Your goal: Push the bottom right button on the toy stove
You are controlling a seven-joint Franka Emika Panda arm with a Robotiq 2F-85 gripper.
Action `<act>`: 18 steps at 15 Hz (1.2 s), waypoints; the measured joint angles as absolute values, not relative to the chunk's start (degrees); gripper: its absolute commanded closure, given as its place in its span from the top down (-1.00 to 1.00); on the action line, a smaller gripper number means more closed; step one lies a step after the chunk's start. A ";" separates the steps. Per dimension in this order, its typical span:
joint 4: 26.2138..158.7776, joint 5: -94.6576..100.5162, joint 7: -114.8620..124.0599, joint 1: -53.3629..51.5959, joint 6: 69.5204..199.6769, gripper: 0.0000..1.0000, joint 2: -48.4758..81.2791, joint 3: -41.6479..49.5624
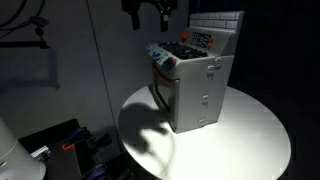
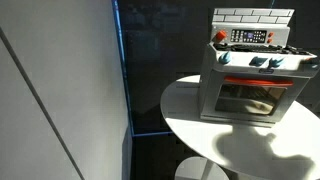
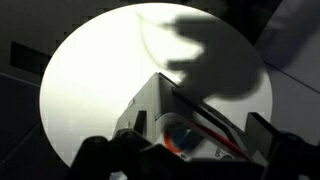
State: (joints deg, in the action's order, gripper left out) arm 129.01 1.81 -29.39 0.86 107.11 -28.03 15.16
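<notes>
A round white surface point(image 1: 250, 130) is filling the lower part of both exterior views point(image 2: 190, 110), and in the wrist view it is lying brightly lit against a dark room point(image 3: 90, 80). The toy stove point(image 1: 200, 85) is standing upright on it toward the 12 o'clock edge in an exterior view, its tiled back wall rising at 1 o'clock; in an exterior view point(image 2: 250, 85) it is facing the camera with its glass door shut. The gripper point(image 1: 148, 14) is hanging in the air above the stove at 11 o'clock, touching nothing. In the wrist view its fingers point(image 3: 262, 135) are spreading wide apart at 6 o'clock, with the stove between and below them. A hand-shaped shadow point(image 3: 215, 60) is falling across the surface at 1 o'clock. The small black-and-white panel point(image 2: 250, 37) is showing on the back wall.
</notes>
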 measured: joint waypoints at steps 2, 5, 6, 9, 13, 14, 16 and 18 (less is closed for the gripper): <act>129.00 1.81 -29.39 0.86 107.11 1.00 -28.09 15.16; 129.00 1.81 -29.39 0.86 107.11 1.00 -28.10 15.16; 129.01 1.78 -29.39 0.86 107.11 1.00 -28.07 15.14; 128.99 1.78 -29.21 0.95 107.11 1.00 -27.74 15.03; 128.14 1.75 -28.63 1.09 107.21 1.00 -26.54 14.98; 127.62 1.69 -28.43 1.10 107.21 1.00 -26.09 14.98; 126.21 1.62 -28.09 1.11 107.22 1.00 -24.95 14.96; 124.35 1.62 -26.99 1.17 107.22 1.00 -23.46 14.83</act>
State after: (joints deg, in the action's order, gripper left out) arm 124.35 1.62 -26.99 1.17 107.22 -23.46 14.83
